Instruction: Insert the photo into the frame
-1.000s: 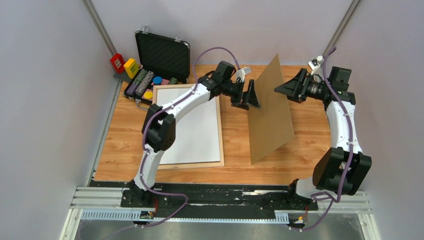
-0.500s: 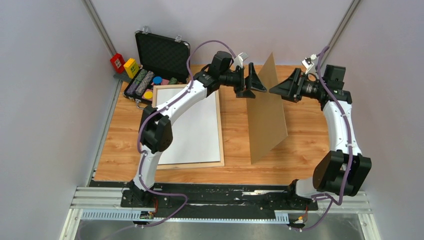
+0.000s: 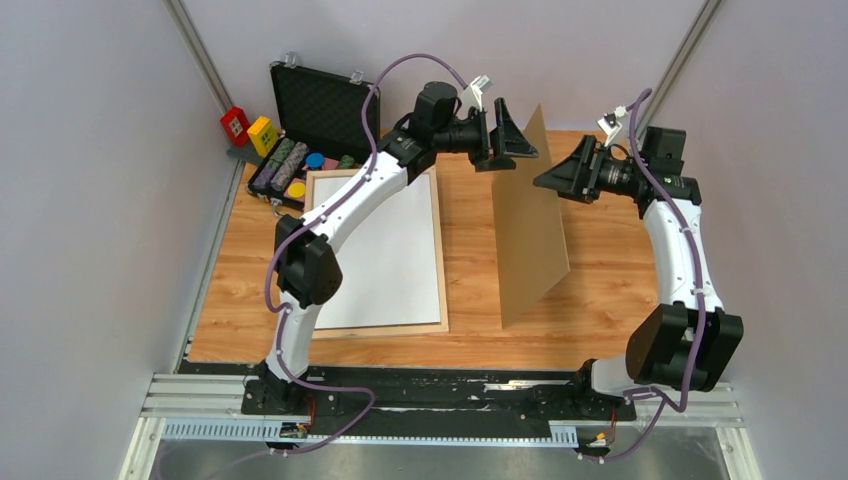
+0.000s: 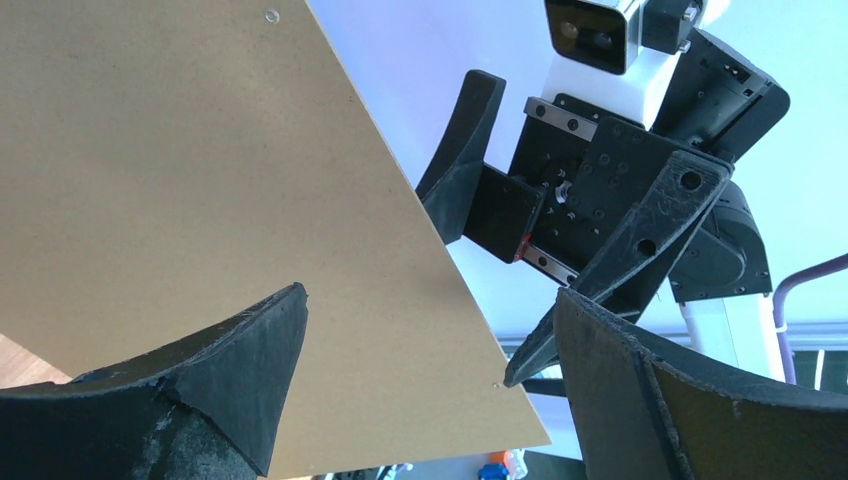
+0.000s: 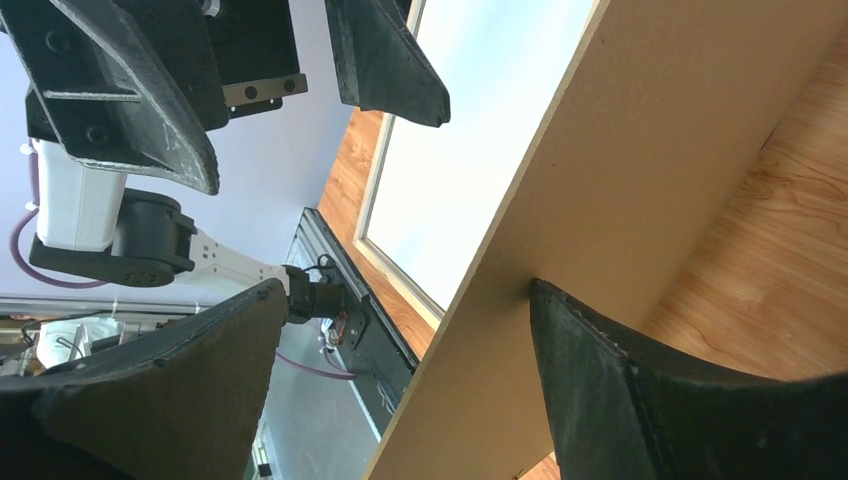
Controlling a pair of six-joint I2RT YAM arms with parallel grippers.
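Note:
The pale wood frame point(image 3: 442, 270) lies flat on the table's left half, filled by a plain white sheet point(image 3: 385, 250); no dark pier print shows in any view. The brown backing board point(image 3: 530, 230) stands on its lower edge, nearly upright, between the two grippers. My left gripper point(image 3: 508, 135) is open beside the board's top corner, and the board point(image 4: 200, 150) is not pinched. My right gripper point(image 3: 548, 180) is open on the board's other side. In the right wrist view one of its fingers point(image 5: 620, 380) rests against the board point(image 5: 620, 180). The frame's rim point(image 5: 400, 285) shows beyond.
An open black foam-lined case point(image 3: 325, 105) stands at the back left, with coloured pieces point(image 3: 290, 165) in its tray. A red block point(image 3: 235, 125) and a yellow block point(image 3: 262, 130) sit beside it. Bare wood table point(image 3: 620, 290) lies to the right of the board.
The left gripper has risen and drawn back from the board's face toward its top corner. The board has tipped more upright. The right gripper has shifted slightly left with it.

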